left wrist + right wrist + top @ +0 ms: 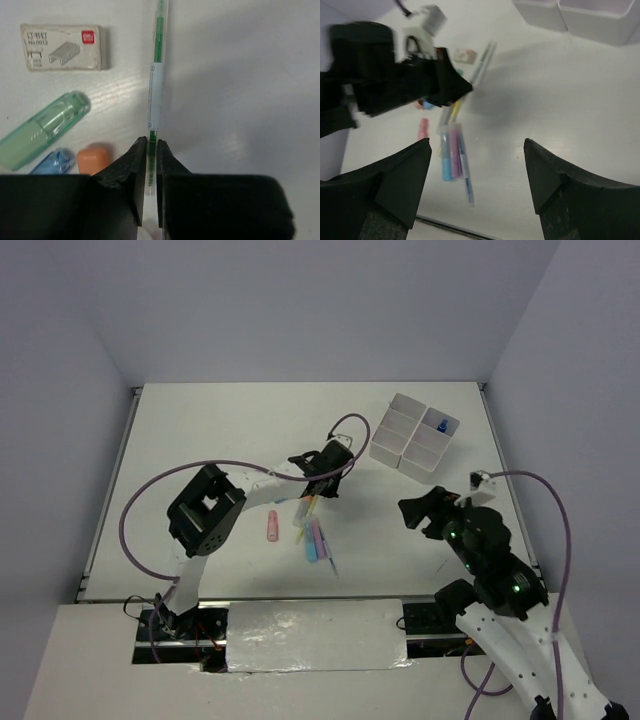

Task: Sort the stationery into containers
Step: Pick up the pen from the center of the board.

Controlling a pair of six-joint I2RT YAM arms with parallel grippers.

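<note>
The left gripper (151, 144) has its jaws clamped together on the near end of a thin green pen (156, 95), which runs straight away from the fingers over the white table (250, 100). Whether the pen's far end rests on the table cannot be told. Left of the pen lie a staple box (62, 47), a clear green marker (42, 130), an orange cap (93, 157) and a blue piece (55, 162). The right gripper (477, 147) hangs over the table's near right part with its jaws wide apart and nothing between them. The white tray (385, 445) sits at the far right, well apart from the pile, with one blue item (440, 425) in a far compartment.
</note>
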